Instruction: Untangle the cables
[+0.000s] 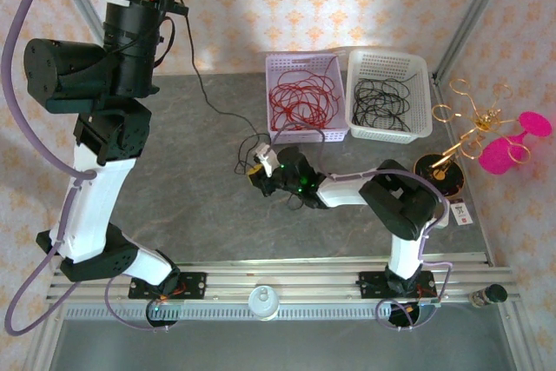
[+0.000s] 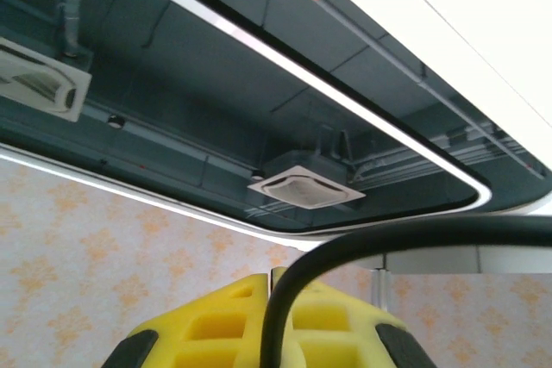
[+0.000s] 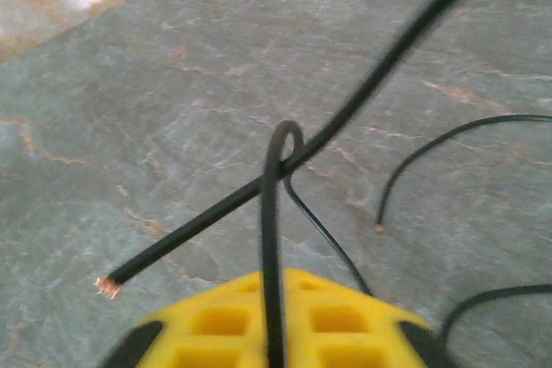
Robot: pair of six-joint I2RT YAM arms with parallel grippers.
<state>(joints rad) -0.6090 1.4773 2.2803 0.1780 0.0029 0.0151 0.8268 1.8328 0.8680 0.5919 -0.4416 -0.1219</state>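
**Operator:** What is each hand doing?

**Technician:** The left hand [image 2: 272, 295] is gripping a thin, flexible black cable [image 2: 362, 243] between its closed yellow foam pads [image 2: 216, 329]. Its wrist camera is pointing up at a dark ceiling [image 2: 172, 109]. The right hand [image 1: 254, 171] is sitting low over the grey marbled surface [image 1: 200, 202] with its jaws closed, pinching a thin black strand [image 3: 270, 239].

**Operator:** What is the right wrist view adding?

**Technician:** It is resolving the crossing. The black strand is hooking in a tight loop over a second black cable [image 3: 198, 223], which is running diagonally and ending in a bare copper tip [image 3: 105, 283]. A further loose black end [image 3: 457, 132] is lying on the surface nearby.

**Operator:** And the overhead view?

**Technician:** It is supplying the layout. The left arm [image 1: 95, 180] is standing raised high, and a black cable is running from it down to the right hand. Beyond the right hand, a lavender plastic basket [image 1: 300, 58] is holding coiled red cables [image 1: 302, 97]. Just beside it, a white plastic basket [image 1: 389, 56] is holding coiled black cables [image 1: 382, 102]. I cannot tell whether both hands are holding one and the same cable.
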